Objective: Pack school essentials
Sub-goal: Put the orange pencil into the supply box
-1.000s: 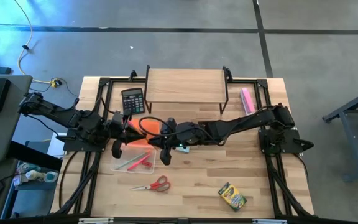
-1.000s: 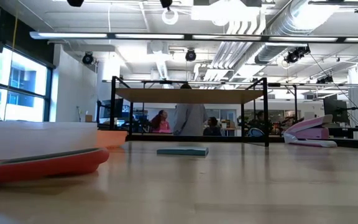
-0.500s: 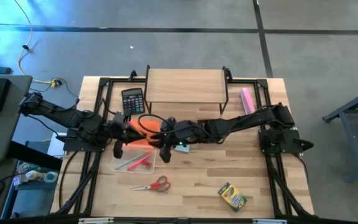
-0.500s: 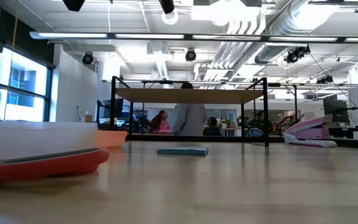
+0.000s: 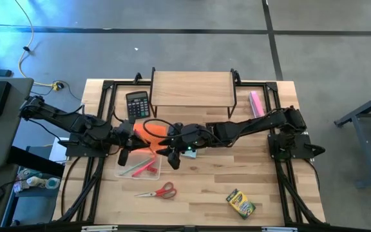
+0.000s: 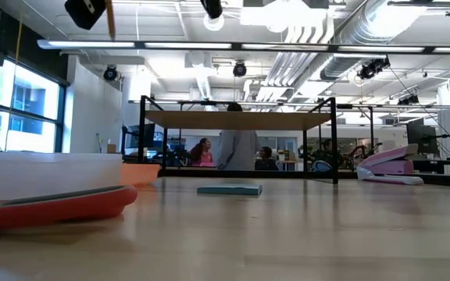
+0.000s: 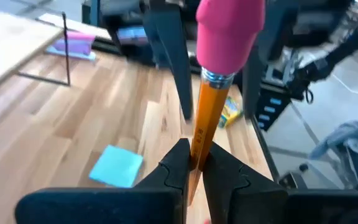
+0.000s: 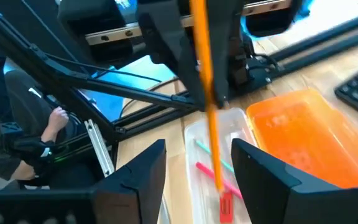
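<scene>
We take the clear plastic pencil tray (image 5: 138, 167) as our landmark and read from left to right. Just left of and above the tray, we see the left gripper (image 7: 194, 163) with its dark fingers clamped together on an orange pencil (image 7: 205, 124). The pencil has a hexagonal painted shaft, a metal ferrule and a rounded pink eraser cap.

Inside the tray we see a thin green pencil (image 8: 211, 156) and a pink-red pen (image 8: 209, 172). Against the tray's far edge sits a smooth orange lid (image 5: 151, 133).

Just right of the tray, the right gripper (image 8: 199, 174) has its fingers apart, holding nothing. Beside it lies a flat light blue square notepad (image 7: 117, 166).

Below the tray lie red-handled scissors (image 5: 159, 191). Well to the right, we see a yellow-green crayon box (image 5: 240, 203).
</scene>
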